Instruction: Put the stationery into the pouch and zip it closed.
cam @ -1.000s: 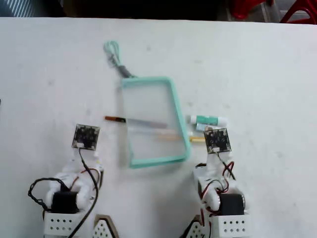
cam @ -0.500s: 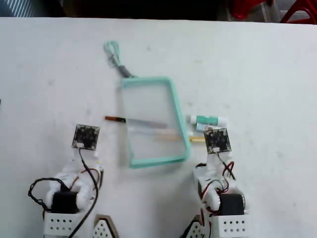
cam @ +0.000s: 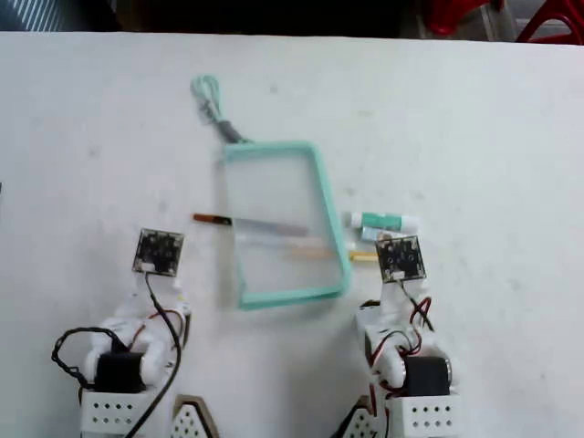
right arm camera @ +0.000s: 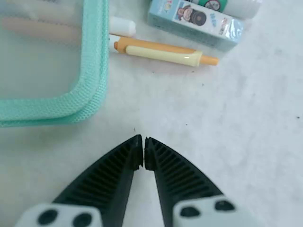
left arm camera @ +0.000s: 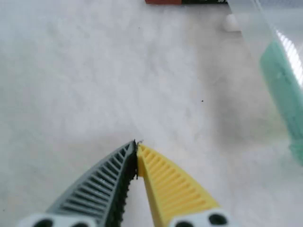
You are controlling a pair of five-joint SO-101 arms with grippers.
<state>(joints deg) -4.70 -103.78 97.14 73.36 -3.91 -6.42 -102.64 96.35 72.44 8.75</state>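
Two grippers empty, stationery not yet in pouch

Left gripper [left arm camera: 136,146] sat off the pouch's [cam: 333,219] left side, by its near corner, fingers closed tip to tip w/ nothing between. Right gripper [right arm camera: 143,142] sat just short of the pouch's near right corner, likewise pinched together, empty. Past it, a yellow pen [right arm camera: 161,51] lay against the pouch's right rim, a white pen tip [right arm camera: 122,27] poking out next to it. Further along the same rim: blue eraser box [right arm camera: 194,21], then glue stick [cam: 383,220]. Off the pouch's left side a dark-tipped pen [cam: 212,219] stuck out; inside or under, couldn't tell. Cord [cam: 212,100] trailed off the pouch's far end.

Step in hand: prob. the first pick. Right arm looked best placed: open wide, come down across the yellow pen mid-barrel, not lengthwise, so it won't roll or pivot. Left should hold the pouch's rim so the mouth stays open.
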